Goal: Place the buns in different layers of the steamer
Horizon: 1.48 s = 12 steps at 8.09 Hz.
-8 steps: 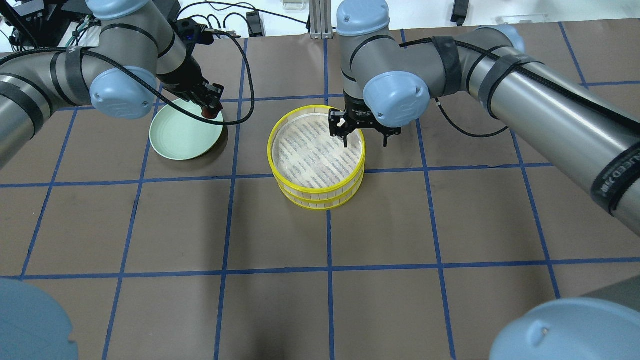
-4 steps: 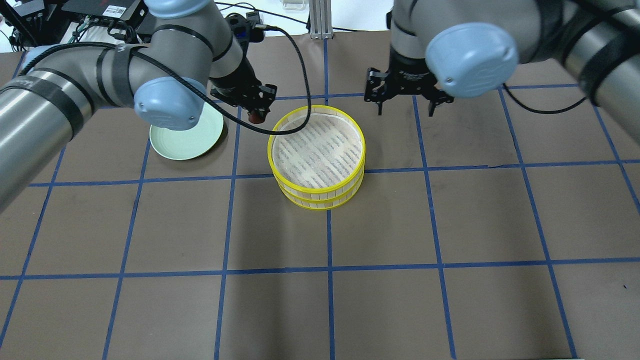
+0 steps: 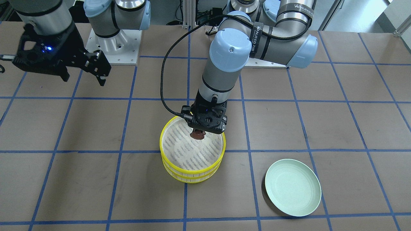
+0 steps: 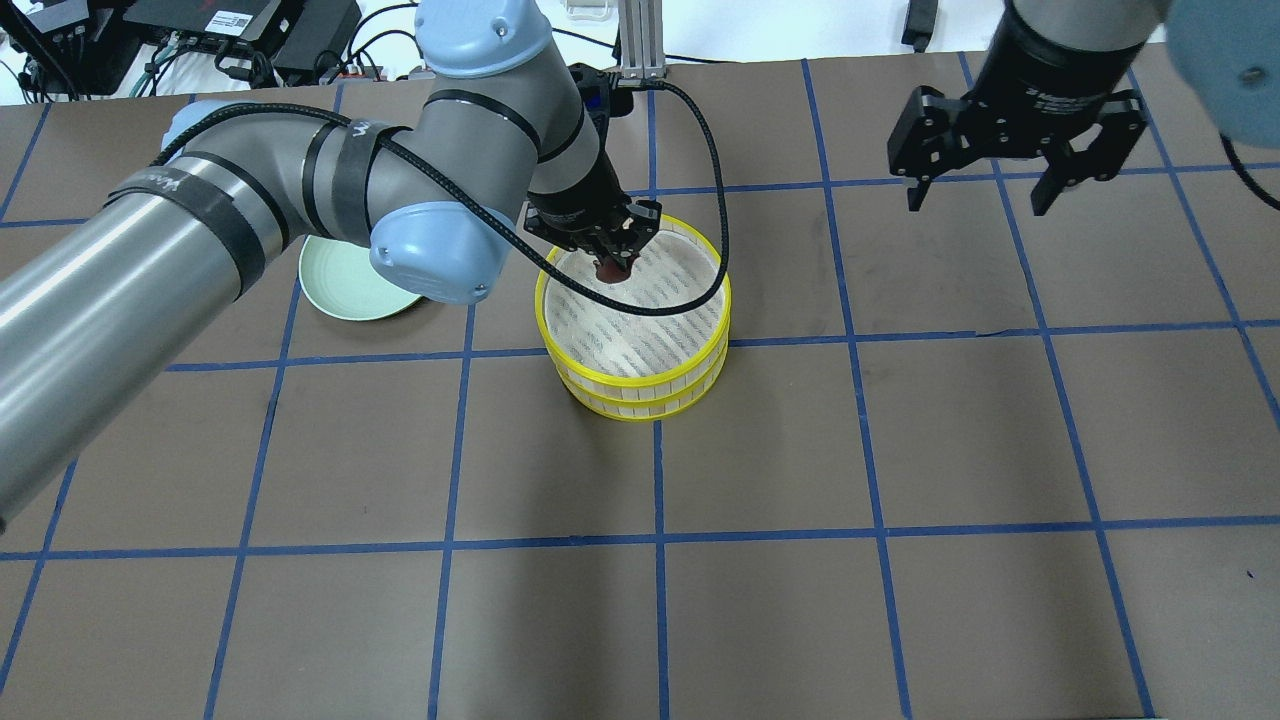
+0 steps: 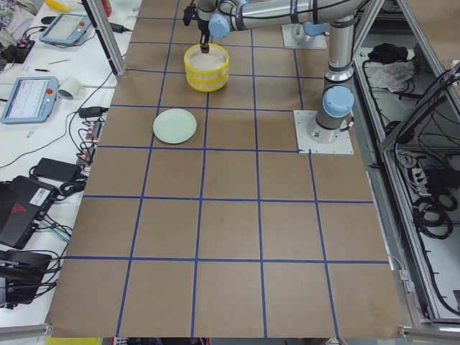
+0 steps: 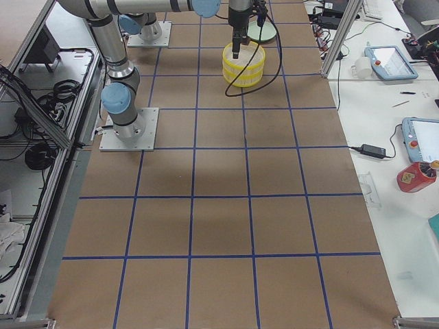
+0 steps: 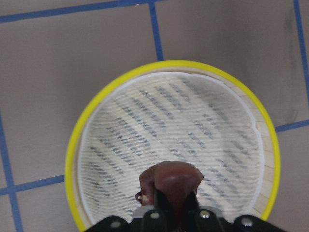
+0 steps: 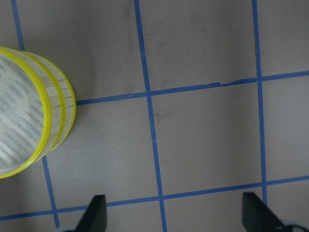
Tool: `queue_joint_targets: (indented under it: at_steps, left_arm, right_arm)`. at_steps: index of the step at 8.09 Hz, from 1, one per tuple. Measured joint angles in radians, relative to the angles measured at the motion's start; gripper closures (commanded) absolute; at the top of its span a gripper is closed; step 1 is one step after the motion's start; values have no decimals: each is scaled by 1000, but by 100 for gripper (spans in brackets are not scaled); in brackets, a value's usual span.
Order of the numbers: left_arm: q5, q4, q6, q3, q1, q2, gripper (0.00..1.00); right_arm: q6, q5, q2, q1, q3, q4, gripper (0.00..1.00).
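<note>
The two steamer layers (image 4: 633, 340) stand stacked at the table's middle, yellow rims and striped mesh floor; they also show in the front view (image 3: 192, 160). My left gripper (image 4: 610, 262) is shut on the dark reddish-brown bun (image 3: 197, 135) and holds it over the top layer's far side; the left wrist view shows the bun (image 7: 170, 180) between the fingers above the mesh (image 7: 164, 140). My right gripper (image 4: 1010, 180) is open and empty, high to the right of the steamer. The cream-white bun is hidden.
The pale green plate (image 4: 345, 285) lies empty left of the steamer, partly under my left arm; in the front view the plate (image 3: 292, 187) is at lower right. A black cable (image 4: 700, 180) loops over the steamer.
My left gripper carried the brown bun from the plate rightward to over the top layer. My right gripper, open, left the steamer rim and rose up and away to the right.
</note>
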Motion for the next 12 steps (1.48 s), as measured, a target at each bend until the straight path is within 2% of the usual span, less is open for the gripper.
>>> queue_joint_targets:
  at_steps: [1,4,9,12]
  left_arm:
    - [-34,2,-9,-1,-6,-12,0]
    - [-50,3,-4,-8,-9,-30,0]
    - [2,-10,1,-9,-7,-26,0]
    - [5,-108,4,9,24,6,0]
  right_arm:
    - [-35,4,-20,-28,2,30,0]
    - [-59,8,-36,-47,6,56,0]
    - [-60,7,-38,-46,6,60,0]
    - [-60,7,-38,-46,6,60,0]
